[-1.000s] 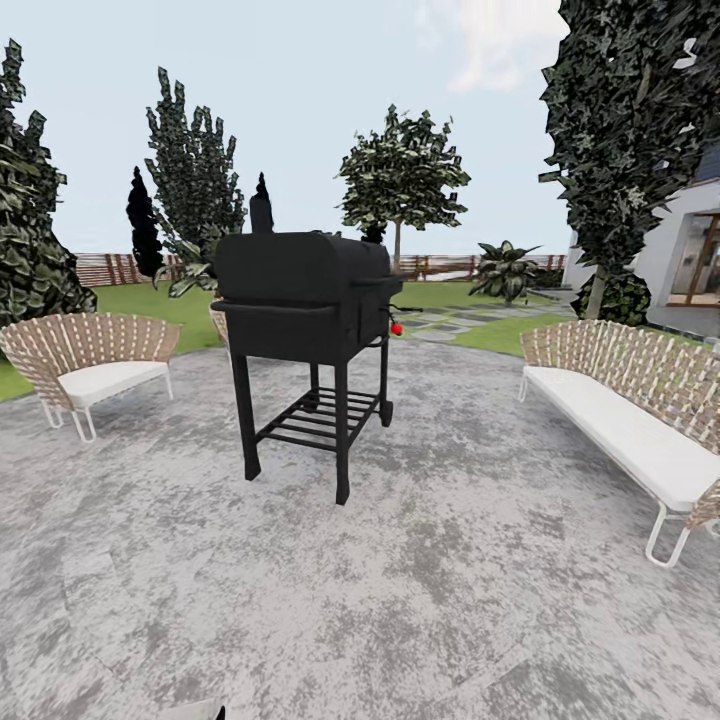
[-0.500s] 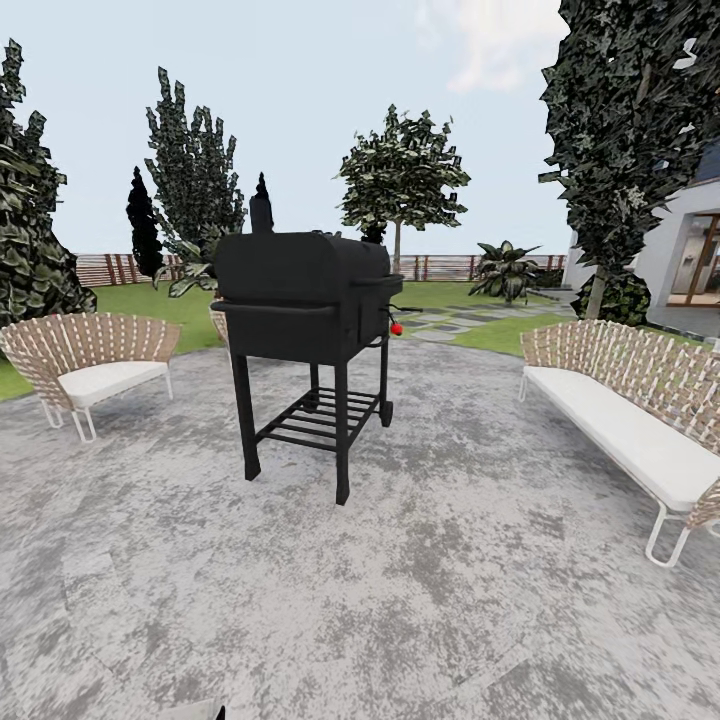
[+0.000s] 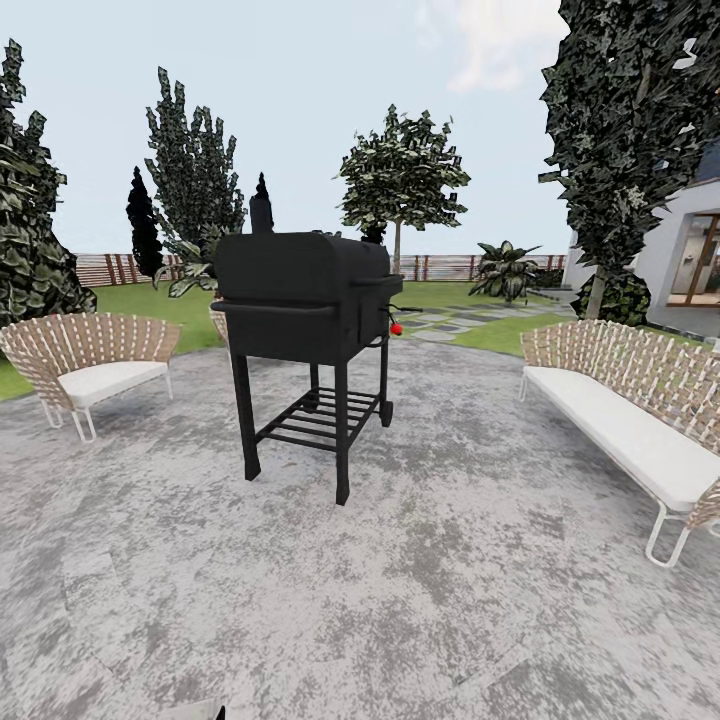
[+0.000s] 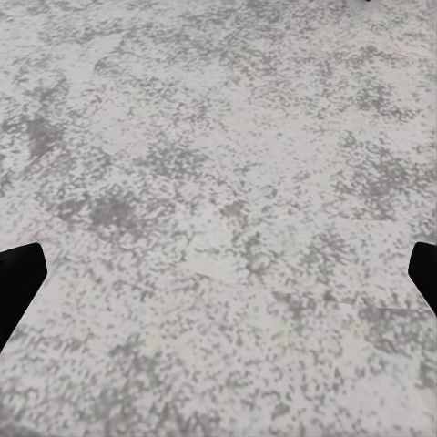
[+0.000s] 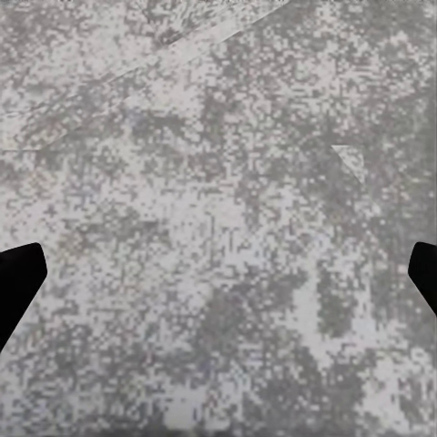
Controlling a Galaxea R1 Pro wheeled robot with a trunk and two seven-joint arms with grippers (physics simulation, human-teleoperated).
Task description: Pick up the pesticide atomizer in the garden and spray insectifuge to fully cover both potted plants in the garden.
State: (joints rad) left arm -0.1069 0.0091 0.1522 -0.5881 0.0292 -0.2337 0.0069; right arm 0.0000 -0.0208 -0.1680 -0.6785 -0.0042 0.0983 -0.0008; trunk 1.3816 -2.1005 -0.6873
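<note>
Ahead, black grill [image 3: 300,300] on grey patio [image 3: 450,560] — both grippers spread, empty.

Lighting: bright, even daylight; my head view shows no cast shadows, not even under the grill [image 3: 305,300]. Quality: soft, low-resolution renders; wrist views grainy, speckled.

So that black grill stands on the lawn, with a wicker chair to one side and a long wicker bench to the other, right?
Not quite: the head view shows the black grill standing on the grey stone patio, not the lawn. The wicker chair and long wicker bench do flank it.
</note>
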